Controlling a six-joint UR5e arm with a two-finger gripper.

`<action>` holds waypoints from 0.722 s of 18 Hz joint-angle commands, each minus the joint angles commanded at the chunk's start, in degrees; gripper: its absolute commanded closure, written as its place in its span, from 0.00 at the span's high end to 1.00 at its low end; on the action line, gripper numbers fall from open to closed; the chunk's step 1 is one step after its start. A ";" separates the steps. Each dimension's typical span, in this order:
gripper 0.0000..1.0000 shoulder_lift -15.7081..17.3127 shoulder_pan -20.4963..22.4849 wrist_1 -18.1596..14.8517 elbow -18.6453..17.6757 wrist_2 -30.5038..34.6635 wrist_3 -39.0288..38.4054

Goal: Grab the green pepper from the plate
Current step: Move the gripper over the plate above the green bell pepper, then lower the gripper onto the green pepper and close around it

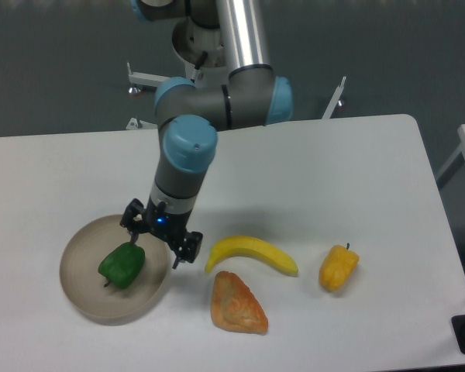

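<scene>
In the lower left of the frame we see the plate (81,291), a round, shallow beige-grey dish with a raised rim and faint rings, sitting on the white table (310,170). It holds one thing only: the green pepper (122,265), which lies about at the plate's centre, well inside the rim.

The green pepper looks glossy and bright green, lumpy and blocky in shape, with a short dark stem poking out at its lower left edge. We see its upper right corner just under the gripper's nearer finger, but we cannot tell whether the two touch.

The gripper (160,242) hangs over the right part of the plate, just up and right of the pepper. Its two dark fingers stand apart, one near the pepper's top, the other out over the plate's right rim, and nothing is between them. A small blue light shows on the gripper body. The arm (187,155) rises from it toward the upper middle of the frame.

To the right of the plate, in the lower middle, we see a yellow banana (250,253) and, just below it, an orange wedge-shaped piece (235,304). Farther right lies a yellow-orange pepper (338,266), well apart from the plate.
</scene>
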 joint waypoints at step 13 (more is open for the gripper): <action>1.00 -3.43 -2.90 2.11 -0.18 0.97 0.00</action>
